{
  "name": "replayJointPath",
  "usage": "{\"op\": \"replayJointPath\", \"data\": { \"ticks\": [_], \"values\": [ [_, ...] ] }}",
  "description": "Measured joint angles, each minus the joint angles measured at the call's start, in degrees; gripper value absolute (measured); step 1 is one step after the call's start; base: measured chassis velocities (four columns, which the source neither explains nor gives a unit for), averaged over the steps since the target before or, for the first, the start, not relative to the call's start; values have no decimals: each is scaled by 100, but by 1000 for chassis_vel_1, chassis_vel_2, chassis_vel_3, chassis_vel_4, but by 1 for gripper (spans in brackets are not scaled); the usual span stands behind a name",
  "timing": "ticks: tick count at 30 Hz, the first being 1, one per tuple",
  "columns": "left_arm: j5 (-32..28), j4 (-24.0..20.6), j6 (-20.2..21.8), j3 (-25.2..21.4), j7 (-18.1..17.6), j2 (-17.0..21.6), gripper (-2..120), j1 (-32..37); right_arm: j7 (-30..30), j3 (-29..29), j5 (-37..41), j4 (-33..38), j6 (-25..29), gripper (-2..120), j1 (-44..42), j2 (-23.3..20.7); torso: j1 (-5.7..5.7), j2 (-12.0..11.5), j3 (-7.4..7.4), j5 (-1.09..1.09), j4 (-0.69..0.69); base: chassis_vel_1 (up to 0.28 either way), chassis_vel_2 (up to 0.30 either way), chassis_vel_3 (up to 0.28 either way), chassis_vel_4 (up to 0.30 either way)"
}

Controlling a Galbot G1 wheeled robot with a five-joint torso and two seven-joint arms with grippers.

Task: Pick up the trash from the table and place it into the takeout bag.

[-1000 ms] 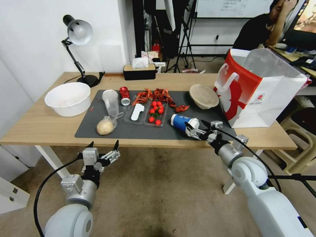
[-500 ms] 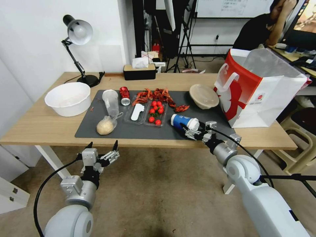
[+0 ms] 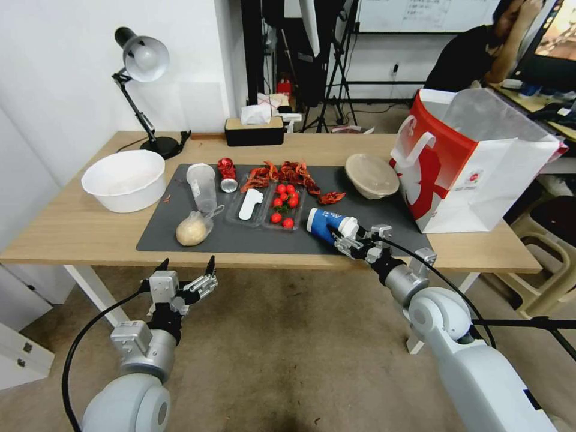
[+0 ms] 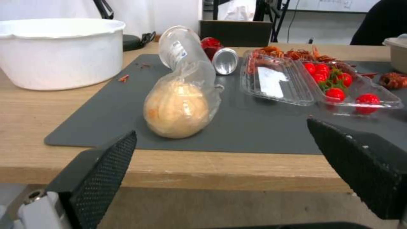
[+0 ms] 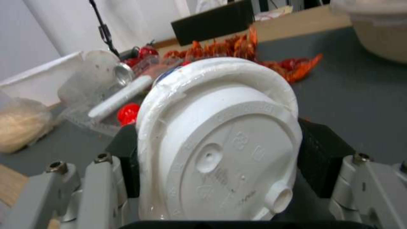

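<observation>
The blue paper cup [image 3: 324, 221] lies on its side on the dark mat [image 3: 240, 241] near the table's [image 3: 72, 228] front edge. My right gripper [image 3: 351, 239] is shut on its white lid [image 5: 220, 140], one pad pressed against each side. Farther back on the mat are the tan lidded bowl [image 3: 372, 175], the clear plastic cup [image 3: 202, 186] and the crushed red can [image 3: 227, 174]; the clear bag with a beige lump [image 3: 193, 229] is at the mat's front left. The takeout bag [image 3: 474, 162] stands open at the table's right end. Below the front edge my left gripper [image 3: 186, 264] hangs open, facing the beige lump [image 4: 178, 108].
A white basin [image 3: 124, 179] and a desk lamp [image 3: 144, 60] occupy the table's left side. A tissue box [image 3: 254, 131] sits at the back. A clear clamshell with tomatoes [image 3: 282, 204] and crayfish shells [image 3: 288, 173] lie mid-mat.
My right gripper has slid forward and left onto the cup's lid and closed on it; the cup has shifted a little left. The left arm has stayed put.
</observation>
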Motion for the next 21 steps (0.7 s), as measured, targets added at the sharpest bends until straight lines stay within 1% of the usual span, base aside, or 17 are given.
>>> {"op": "replayJointPath", "data": {
  "ticks": [7, 10, 11, 14, 15, 16, 18, 19, 21],
  "values": [
    [9, 21, -17, 2, 0, 5, 100, -9, -3, 157, 155, 325, 130, 66, -27, -25, 0, 0, 0, 0, 0, 0, 0, 0, 0],
    [34, 23, -38, 3, 0, 4, 100, 1, 84, 430, 694, 754, 344, 66, 193, -146, 0, 0, 0, 0, 0, 0, 0, 0, 0],
    [34, 23, -38, 3, 0, 4, 100, 1, 84, 430, 694, 754, 344, 66, 193, -146, 0, 0, 0, 0, 0, 0, 0, 0, 0],
    [50, 22, -59, 1, 0, 1, 100, 13, 275, 672, 1141, 1018, 454, 66, 520, -323, 0, 0, 0, 0, 0, 0, 0, 0, 0],
    [58, 19, -72, 0, 0, -3, 100, 19, 436, 793, 1333, 1103, 523, 66, 708, -432, 0, 0, 0, -1, 1, 0, 0, 0, 0],
    [58, 19, -72, 0, 0, -3, 100, 19, 436, 793, 1333, 1103, 523, 66, 708, -432, 0, 0, 0, -1, 1, 0, 0, 0, 0],
    [68, 15, -88, 0, 0, -8, 100, 28, 669, 939, 1525, 1145, 574, 66, 936, -566, 0, 0, 0, 0, 0, 0, 0, 0, 0],
    [82, 13, -109, 0, 1, -18, 100, 37, 906, 1101, 1662, 1148, 597, 66, 1161, -702, 0, 0, 0, 0, 1, 0, 0, 0, 0],
    [88, 13, -118, -1, 1, -22, 100, 41, 1022, 1175, 1706, 1134, 604, 66, 1261, -768, 0, 0, 0, 0, 0, 0, 0, 0, 0]
  ]
}}
